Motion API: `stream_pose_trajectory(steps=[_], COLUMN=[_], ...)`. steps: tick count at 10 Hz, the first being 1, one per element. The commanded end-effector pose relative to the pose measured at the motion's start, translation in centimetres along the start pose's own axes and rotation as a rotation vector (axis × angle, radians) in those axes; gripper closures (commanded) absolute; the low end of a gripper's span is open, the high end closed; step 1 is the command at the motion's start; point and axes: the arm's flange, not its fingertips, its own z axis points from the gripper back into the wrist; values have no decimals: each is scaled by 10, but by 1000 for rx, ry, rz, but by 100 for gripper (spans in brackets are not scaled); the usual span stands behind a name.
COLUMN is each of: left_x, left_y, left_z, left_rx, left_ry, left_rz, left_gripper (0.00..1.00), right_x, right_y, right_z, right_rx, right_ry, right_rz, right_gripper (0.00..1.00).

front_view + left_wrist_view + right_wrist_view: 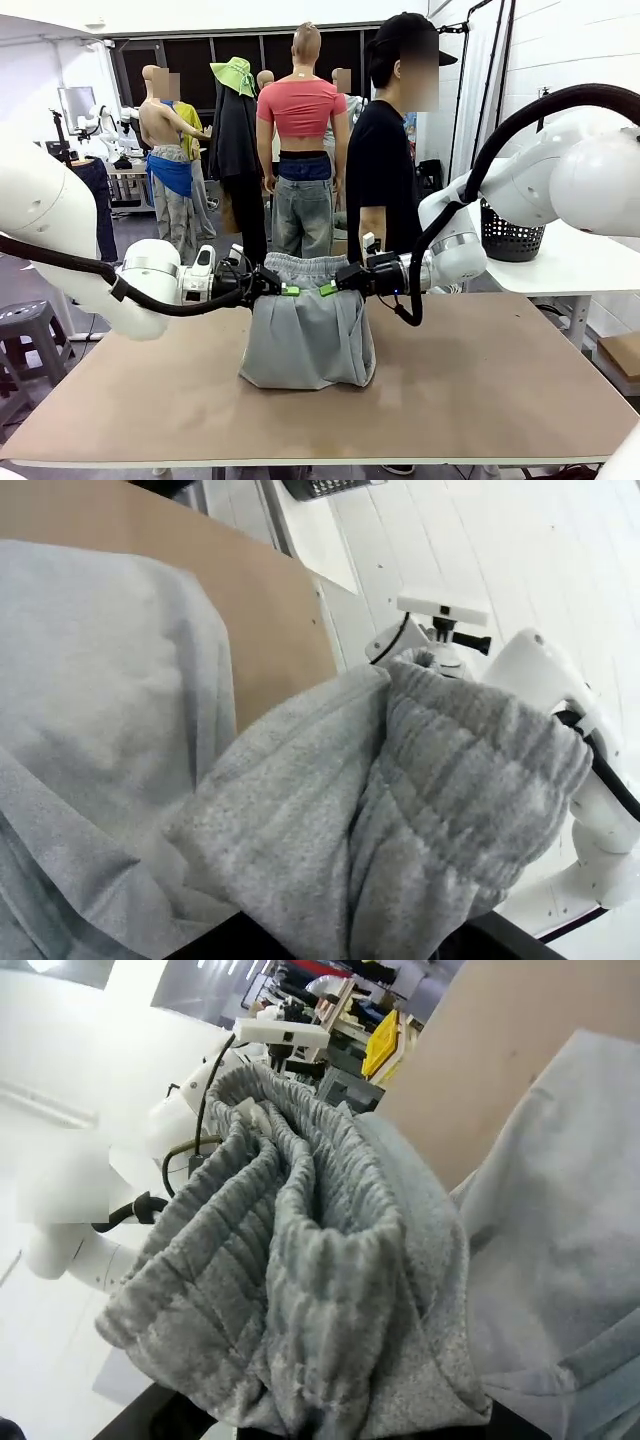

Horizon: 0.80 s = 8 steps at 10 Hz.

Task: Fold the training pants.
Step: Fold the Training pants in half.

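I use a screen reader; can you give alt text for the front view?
Two white robot arms hold grey training pants up by the waistband, left end effector and right end effector shut on it, legs pooling on the brown table. A person stands behind.

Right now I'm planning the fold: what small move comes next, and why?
Probably carry the waistband forward and lower it. Both pincers, left and right, hold it raised, while the rest of the training pants hangs bunched on the table.

A person in a black shirt [378, 170] stands beyond the brown counter [500, 390]. A black mesh basket [510, 238] sits on a white side table [570, 265] at right.
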Motion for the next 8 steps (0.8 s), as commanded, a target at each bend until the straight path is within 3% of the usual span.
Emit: stream_pose_trajectory(steps=[1, 5, 7, 8], left_x=[-1, -2, -6, -5], left_y=[-4, -2, 20, 29], left_z=[-2, -4, 15, 16], left_rx=[-19, -4, 49, 34], left_ry=[7, 9, -39, -34], left_rz=[-3, -2, 192, 220], left_gripper=[100, 100, 100, 100], right_x=[0, 0, -8, -10], right_y=[1, 1, -26, -34], right_z=[2, -2, 3, 3], right_rx=[10, 5, 23, 30], right_ry=[0, 5, -42, -48], right_rz=[3, 2, -154, -185], right_gripper=[100, 100, 100, 100])
